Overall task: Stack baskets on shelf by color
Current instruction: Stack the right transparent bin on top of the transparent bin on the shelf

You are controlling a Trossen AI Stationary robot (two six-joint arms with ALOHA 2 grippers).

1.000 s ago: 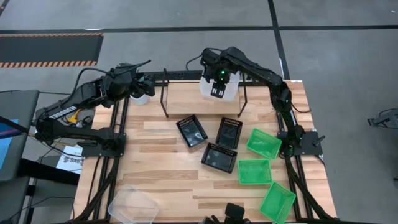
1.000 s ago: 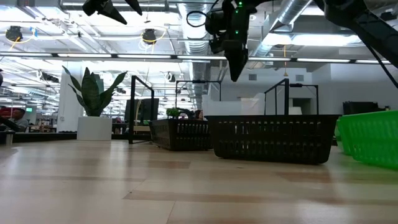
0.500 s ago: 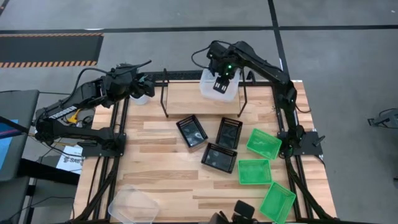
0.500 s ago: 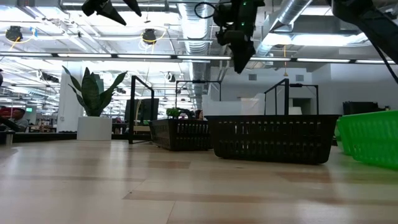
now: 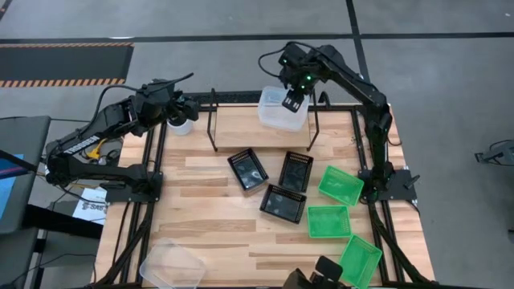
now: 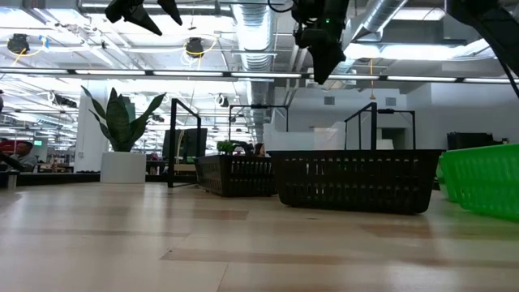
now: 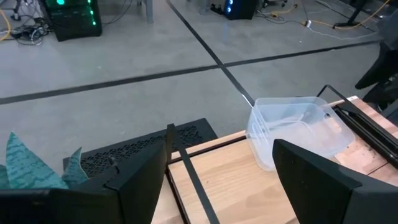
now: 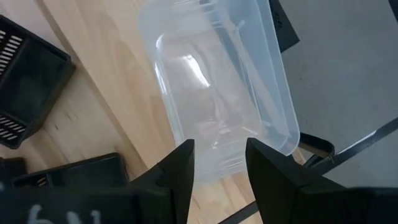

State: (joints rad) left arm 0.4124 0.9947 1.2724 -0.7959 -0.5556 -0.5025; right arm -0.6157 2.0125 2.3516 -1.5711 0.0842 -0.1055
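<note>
A clear basket stack point(image 5: 281, 112) rests on the far right part of the shelf's board point(image 5: 241, 127), its far end jutting past the board's far edge; it also shows in the right wrist view point(image 8: 217, 81) and the left wrist view point(image 7: 298, 127). My right gripper point(image 5: 295, 99) hangs open just above this clear stack point(image 8: 217, 167), touching nothing. Another clear basket point(image 5: 171, 265) lies at the table's near left corner. Three black baskets point(image 5: 283, 202) and three green baskets point(image 5: 328, 221) lie on the table. My left gripper point(image 5: 181, 108) waits open at the far left corner point(image 7: 221, 171).
A white plant pot point(image 5: 181, 124) stands by the left gripper at the far left corner. The shelf's black hoop frames point(image 5: 213, 120) rise at both ends of the board. Bare tabletop point(image 5: 201, 209) lies left of the black baskets.
My right gripper has risen and drawn back toward the table's far right, away from the clear stack on the shelf. The stack has stayed where it was.
</note>
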